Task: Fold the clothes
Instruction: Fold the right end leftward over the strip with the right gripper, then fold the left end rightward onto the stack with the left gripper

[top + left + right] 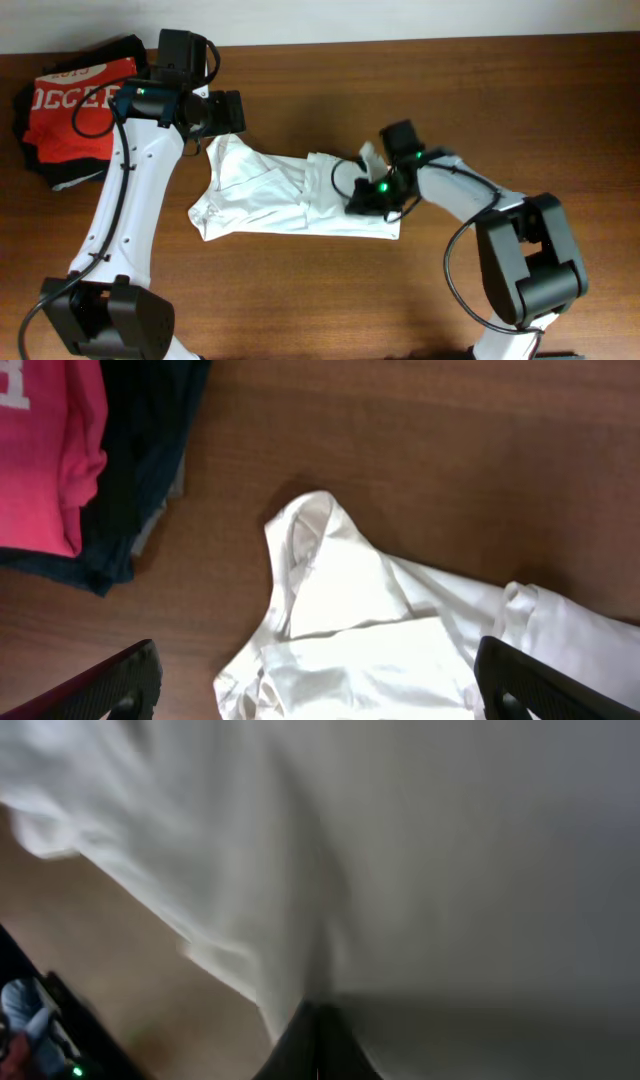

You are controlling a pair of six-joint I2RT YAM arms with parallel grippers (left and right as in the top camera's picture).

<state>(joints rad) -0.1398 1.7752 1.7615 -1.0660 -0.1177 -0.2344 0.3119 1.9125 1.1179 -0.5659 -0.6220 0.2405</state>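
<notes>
Overhead, the white T-shirt [270, 195] lies crumpled and half gathered near the middle of the wooden table [520, 90], its long side running left to right, well apart from the red shirt [80, 105] with white letters and the dark garments [35, 150] piled at the far left corner. The left gripper [232, 113] hangs over the shirt's upper left corner with its fingers spread wide and holding nothing. The right gripper [366, 196] sits low on the shirt's right part, fingers pressed together, apparently on a pinch of the thin cloth. The main risk, as I judge it, is that this grip has only one layer or too small a bite. A pull would then drag the fabric into a bunch rather than carry a clean fold across, or the soft cotton could slip free. With the left side unpinned, the whole shirt could also slide along the table. The left wrist view adds what the overhead hides under the arm: a rolled, puckered corner sitting just between the open fingers, with bare wood around it. The right wrist view is blurred and filled with white fabric. It shows a crease running into the closed fingertips, but not how many layers are caught.
</notes>
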